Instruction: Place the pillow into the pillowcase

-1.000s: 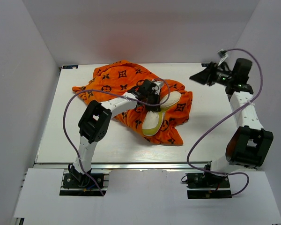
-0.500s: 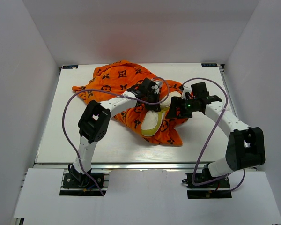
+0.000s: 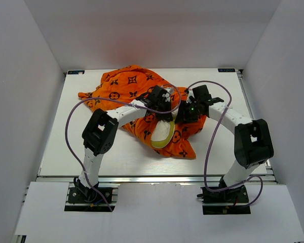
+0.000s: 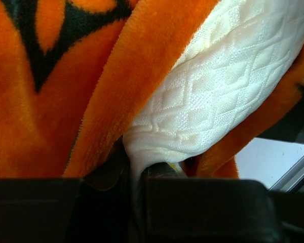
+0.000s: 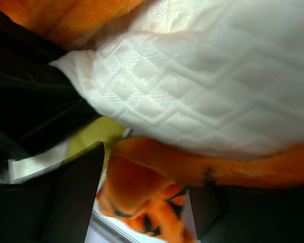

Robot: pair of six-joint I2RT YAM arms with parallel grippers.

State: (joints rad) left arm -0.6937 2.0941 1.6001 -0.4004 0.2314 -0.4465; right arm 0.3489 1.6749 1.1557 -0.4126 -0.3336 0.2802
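The left gripper (image 4: 137, 183) is closed on a pinched corner of the pillow (image 4: 218, 96), whose cloth is drawn down between the jaws. The pillowcase (image 4: 45, 101) is draped just left of that grip, and another orange fold is seen to its right, under the pillow. The right gripper (image 5: 142, 202) is held just beneath the pillow's quilted side. Its jaws are parted, and nothing seems to be held between them, though the close, dark view leaves some doubt. The pillow is lodged only partly in the pillowcase, with its near end bare, on the orange cloth.

Only a little cloth is held by the left gripper, so the corner could be lost if it is pulled hard. If the right jaws are shut here, pillow and case might be caught together, and the case would be dragged along rather than opened. The grippers are near each other, so a knock is possible.
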